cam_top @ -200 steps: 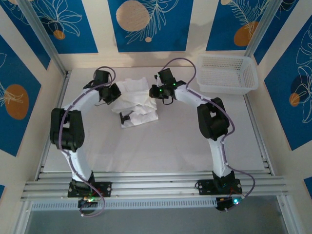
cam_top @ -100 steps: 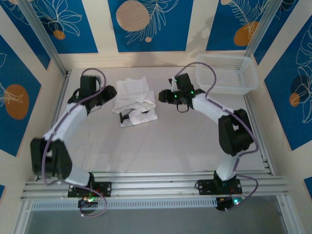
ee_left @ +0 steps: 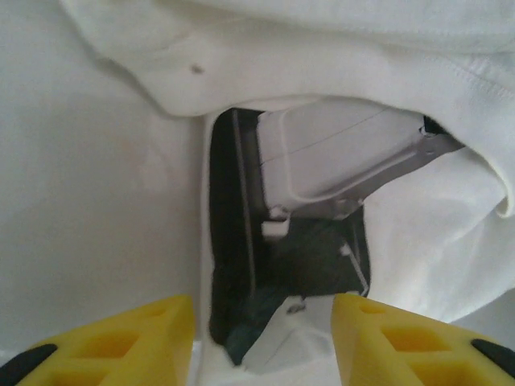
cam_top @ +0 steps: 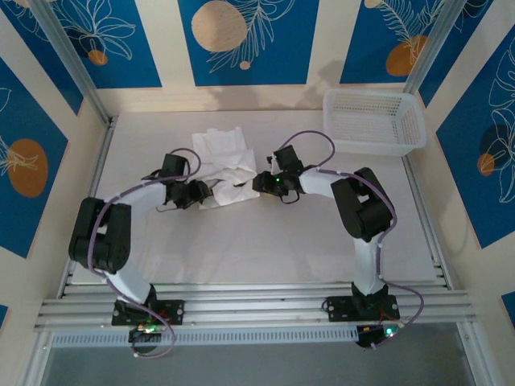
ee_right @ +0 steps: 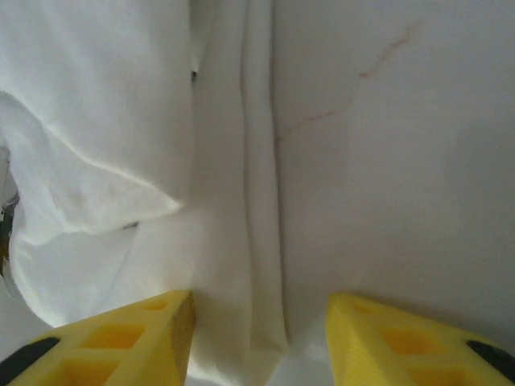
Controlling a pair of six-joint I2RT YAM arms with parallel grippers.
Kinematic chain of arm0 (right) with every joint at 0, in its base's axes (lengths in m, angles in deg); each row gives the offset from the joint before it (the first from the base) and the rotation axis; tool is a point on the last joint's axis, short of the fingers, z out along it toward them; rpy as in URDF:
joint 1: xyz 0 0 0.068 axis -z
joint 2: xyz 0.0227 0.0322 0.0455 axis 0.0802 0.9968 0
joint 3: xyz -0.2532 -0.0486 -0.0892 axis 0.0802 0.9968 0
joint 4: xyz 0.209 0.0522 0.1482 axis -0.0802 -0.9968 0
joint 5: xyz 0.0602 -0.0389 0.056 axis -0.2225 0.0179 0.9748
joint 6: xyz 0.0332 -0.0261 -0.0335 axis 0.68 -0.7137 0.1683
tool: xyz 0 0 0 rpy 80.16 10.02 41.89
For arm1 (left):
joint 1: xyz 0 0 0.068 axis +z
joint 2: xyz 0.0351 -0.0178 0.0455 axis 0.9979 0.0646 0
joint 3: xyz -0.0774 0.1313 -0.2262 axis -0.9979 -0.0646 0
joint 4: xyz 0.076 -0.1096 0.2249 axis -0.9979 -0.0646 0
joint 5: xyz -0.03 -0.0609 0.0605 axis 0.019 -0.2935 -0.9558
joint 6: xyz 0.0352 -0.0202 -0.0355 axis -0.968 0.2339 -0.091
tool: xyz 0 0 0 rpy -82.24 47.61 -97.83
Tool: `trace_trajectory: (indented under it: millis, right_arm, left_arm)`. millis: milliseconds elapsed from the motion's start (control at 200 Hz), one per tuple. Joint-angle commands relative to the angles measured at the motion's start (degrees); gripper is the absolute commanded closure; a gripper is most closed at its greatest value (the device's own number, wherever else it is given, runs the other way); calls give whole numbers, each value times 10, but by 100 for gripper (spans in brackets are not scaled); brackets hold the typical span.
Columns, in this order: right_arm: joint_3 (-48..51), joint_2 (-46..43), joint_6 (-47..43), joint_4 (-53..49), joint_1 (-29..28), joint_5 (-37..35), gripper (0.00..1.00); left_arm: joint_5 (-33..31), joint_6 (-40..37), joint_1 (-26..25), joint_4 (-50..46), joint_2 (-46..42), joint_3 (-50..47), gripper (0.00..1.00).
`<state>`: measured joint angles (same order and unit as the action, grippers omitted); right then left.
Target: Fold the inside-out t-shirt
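White t-shirt (cam_top: 227, 161) lies crumpled on the table (cam_top: 265, 241), far side, well left of the basket (cam_top: 374, 121). Half a sec ago both arms were out wide beside it; now they're in low at its near edge. L gripper (cam_top: 199, 193) is at the near left corner, fingers apart, nothing held, w/ a dark patch (ee_left: 229, 265) just ahead. R gripper (cam_top: 259, 183) is at the near right edge, fingers apart, a shirt fold btw them, not pinched.

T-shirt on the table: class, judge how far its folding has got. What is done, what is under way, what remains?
Done: the t-shirt lies bunched into a rough, wrinkled stack. In hand: left tool and right tool sit open at its near corners, not gripping. Left: a neat, flat fold.
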<state>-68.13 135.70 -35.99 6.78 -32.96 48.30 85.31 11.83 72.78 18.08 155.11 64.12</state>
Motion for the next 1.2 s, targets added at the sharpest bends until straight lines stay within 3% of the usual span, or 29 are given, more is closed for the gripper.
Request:
trace_trajectory:
  millis: [0,95,160,300,470,620,665,725,790,885,995,1115,1195]
  right_arm:
    - [-19,18,31,15,-16,23,65]
    - [-13,19,43,19,-20,23,89]
    - [-4,7,48,14,-19,15,100]
    - [45,-39,54,22,-23,31,100]
    - [188,-148,83,54,-49,35,100]
    - [356,-285,132,73,-99,-17,99]
    - [399,-324,148,77,-116,-33,91]
    - [438,-370,169,64,-132,-39,71]
    - [456,-425,182,27,-146,-51,61]
    - [454,-515,186,-44,-158,-92,56]
    - [455,-581,179,-63,-132,-122,45]
    - [449,-565,157,-3,-80,-51,41]
    - [439,-518,153,36,-69,-29,40]
  left_arm:
    - [18,18,-6,30,26,20,56]
    - [23,28,-7,42,43,7,67]
    - [26,27,-6,47,49,-8,77]
    - [20,20,-6,59,30,-74,100]
    - [40,41,-37,73,-88,-206,100]
    - [9,98,-125,15,-256,-308,100]
    - [-10,121,-153,-11,-311,-329,84]
    - [-24,148,-174,-46,-383,-344,62]
    - [-40,160,-183,-95,-451,-338,51]
    - [-72,153,-184,-152,-501,-304,46]
    - [-128,139,-181,-191,-478,-270,46]
    - [-152,138,-169,-157,-442,-274,44]
    - [-157,138,-162,-128,-428,-277,36]
